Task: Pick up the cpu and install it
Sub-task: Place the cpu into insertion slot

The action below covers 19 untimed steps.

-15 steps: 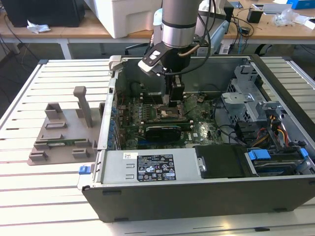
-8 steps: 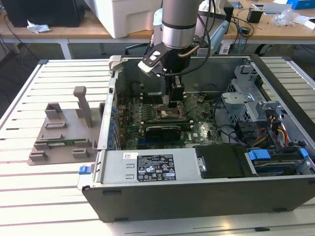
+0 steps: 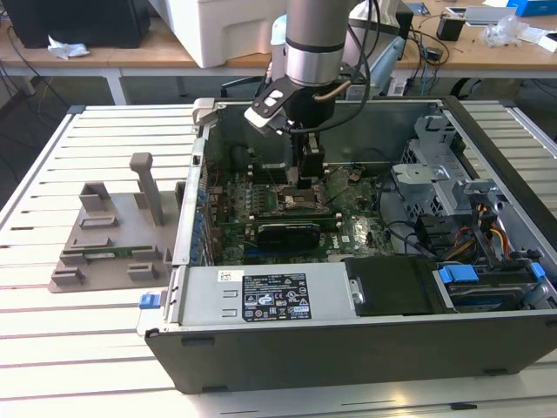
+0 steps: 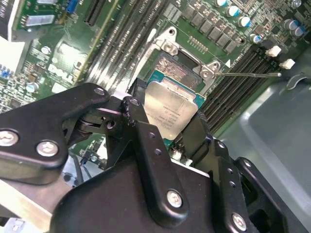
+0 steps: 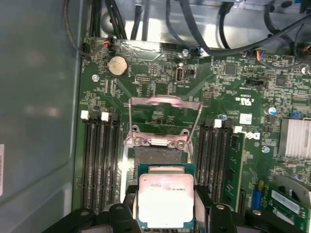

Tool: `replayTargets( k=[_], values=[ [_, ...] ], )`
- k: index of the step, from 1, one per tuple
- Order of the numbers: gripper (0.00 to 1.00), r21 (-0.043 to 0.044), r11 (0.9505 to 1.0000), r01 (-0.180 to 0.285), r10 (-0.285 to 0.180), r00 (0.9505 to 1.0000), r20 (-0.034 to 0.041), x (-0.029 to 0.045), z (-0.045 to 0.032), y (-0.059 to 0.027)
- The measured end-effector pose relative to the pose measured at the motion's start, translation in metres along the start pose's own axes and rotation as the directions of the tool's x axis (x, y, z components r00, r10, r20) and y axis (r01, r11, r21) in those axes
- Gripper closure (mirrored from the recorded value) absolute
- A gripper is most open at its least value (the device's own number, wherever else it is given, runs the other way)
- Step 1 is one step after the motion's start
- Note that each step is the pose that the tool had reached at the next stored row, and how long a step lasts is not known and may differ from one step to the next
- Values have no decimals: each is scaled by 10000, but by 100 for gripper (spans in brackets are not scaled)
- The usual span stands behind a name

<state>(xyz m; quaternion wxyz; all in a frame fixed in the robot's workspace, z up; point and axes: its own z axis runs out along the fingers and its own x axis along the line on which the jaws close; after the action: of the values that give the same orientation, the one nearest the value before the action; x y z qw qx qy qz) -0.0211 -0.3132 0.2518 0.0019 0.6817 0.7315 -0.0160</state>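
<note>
- Gripper [image 4: 167, 120] fingers are clamped on two opposite edges of the cpu [image 5: 166, 201], with its silvery lid facing up in both wrist views.
- The cpu hangs just over the open socket [image 5: 159, 154] on the green motherboard [image 5: 228, 97]. It overlaps one end of the socket rather than sitting square above it, and I cannot tell whether it touches.
- The socket's load plate [image 5: 165, 103] stands hinged up and the thin lever [image 4: 248, 74] lies out to one side, so nothing seems to block the way down.
- In the exterior view the arm reaches straight down into the open computer case [image 3: 348, 348], near the middle of the board.
- I judge this to be the placing step. It calls for a level chip, with edges parallel to the socket frame and the corner mark matched.
- Sideways drag is the risk, as socket pins would likely bend. Contact should be straight down and light, with no pressing.
- Rows of memory slots [image 5: 99, 160] flank the socket closely on both sides, leaving the fingers little room to spread.
</note>
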Motion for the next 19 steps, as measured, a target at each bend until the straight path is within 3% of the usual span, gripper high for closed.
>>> replayTargets(
  k=[5, 12, 15, 18, 19],
  values=[
    [45, 1, 10000, 2, -2, 10000, 1, 29, 33, 3],
    [45, 1, 10000, -4, 4, 10000, 2, 63, 138, 7],
    [45, 7, 10000, -6, 6, 10000, 89, 83, 194, 10],
    [45, 20, 10000, -10, 10, 9996, 274, 95, 229, 11],
    [45, 27, 10000, -28, 27, 9993, 373, 100, 245, 12]
  ],
)
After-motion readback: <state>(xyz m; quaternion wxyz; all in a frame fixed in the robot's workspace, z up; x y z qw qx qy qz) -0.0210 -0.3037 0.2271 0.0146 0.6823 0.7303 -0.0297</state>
